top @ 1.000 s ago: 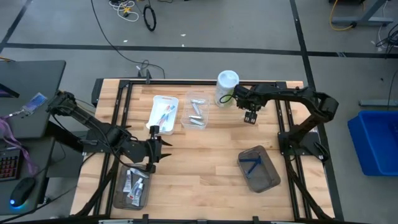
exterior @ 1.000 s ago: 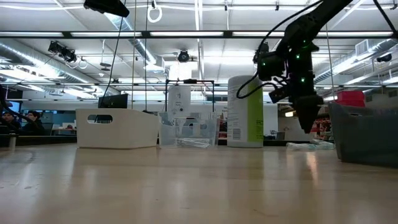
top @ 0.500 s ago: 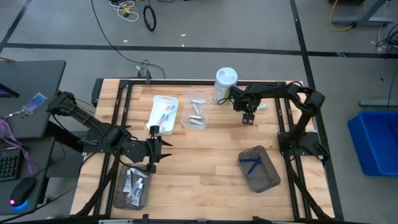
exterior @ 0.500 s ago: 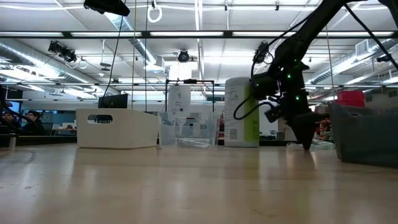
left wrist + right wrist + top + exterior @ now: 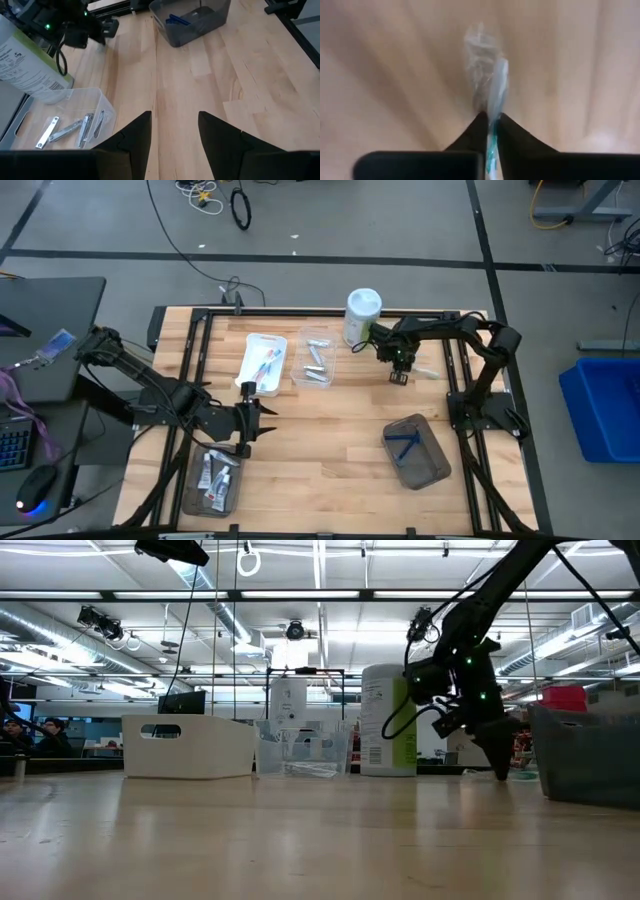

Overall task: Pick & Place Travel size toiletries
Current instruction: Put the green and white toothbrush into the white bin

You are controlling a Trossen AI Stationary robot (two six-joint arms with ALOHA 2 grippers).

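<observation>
A toothbrush in a clear wrapper (image 5: 424,370) lies on the wooden table at the far right, just right of the green-and-white canister (image 5: 362,315). My right gripper (image 5: 398,375) points down at its left end and is shut on it; the right wrist view shows the wrapped brush (image 5: 495,82) running away from the fingers. My left gripper (image 5: 250,416) hovers open over the table's near left with nothing between its fingers (image 5: 175,135). More toothbrushes lie in the white tray (image 5: 262,363), and silvery items lie in the clear tray (image 5: 315,360). My right gripper pinches the wrapped toothbrush between its two fingers at the end toward the table's left (image 5: 492,131). The fingers (image 5: 497,765) come from above, pointing steeply down, one on each side of the brush. The rest of the brush stretches away over the table; I cannot tell whether it is lifted.
A grey tray (image 5: 213,480) with small tubes sits at the near left. Another grey tray (image 5: 436,465), holding a blue razor (image 5: 403,442), sits at the near right. The middle of the table (image 5: 320,430) is bare wood. Black frame rails run along the edges.
My right gripper has come down toward the table beside the canister, and now has its fingertips at table height. My left arm has kept still.
</observation>
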